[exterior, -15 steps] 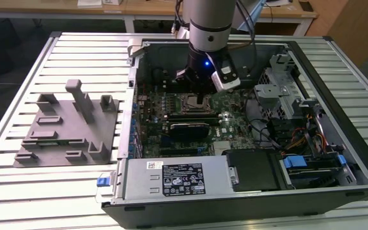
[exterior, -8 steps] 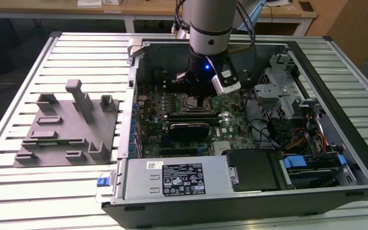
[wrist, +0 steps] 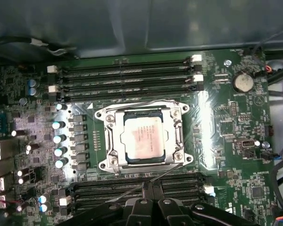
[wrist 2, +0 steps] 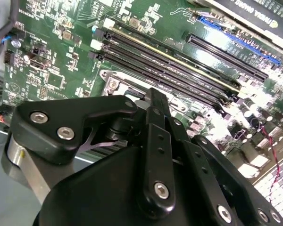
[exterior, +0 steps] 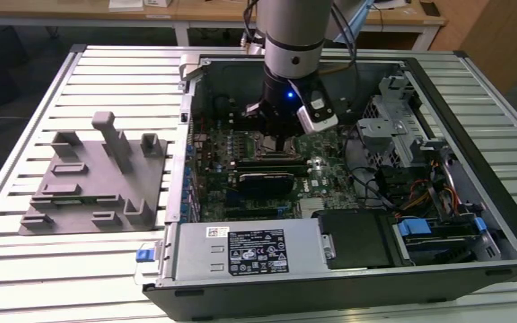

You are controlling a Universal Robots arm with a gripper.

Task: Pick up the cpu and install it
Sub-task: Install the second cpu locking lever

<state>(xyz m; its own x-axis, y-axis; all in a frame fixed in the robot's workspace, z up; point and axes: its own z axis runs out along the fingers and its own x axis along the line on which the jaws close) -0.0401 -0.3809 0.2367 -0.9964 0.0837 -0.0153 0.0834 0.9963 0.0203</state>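
Observation:
The cpu [wrist: 144, 139], a silvery square chip with a pale rim, lies flat inside the metal-framed socket [wrist: 107, 141] on the green motherboard [wrist: 226, 117]. In the first wrist view my gripper [wrist: 150, 187] is shut with nothing between its fingers. It hangs just off the socket's edge, over a bank of memory slots and apart from the cpu. In the exterior view the gripper [exterior: 285, 147] reaches down into the open computer case [exterior: 438, 87], above the middle of the board. The second wrist view shows the black finger linkages [wrist 2: 156, 141] close together over the board.
A grey plastic fixture plate with upright posts [exterior: 88, 182] lies on the slatted table at the exterior view's left. Inside the case are a power supply [exterior: 240, 250], a dark expansion card [exterior: 263, 180], drive cages [exterior: 393, 128] and loose cables [exterior: 420, 195]. Black memory slots [wrist: 127, 80] flank the socket.

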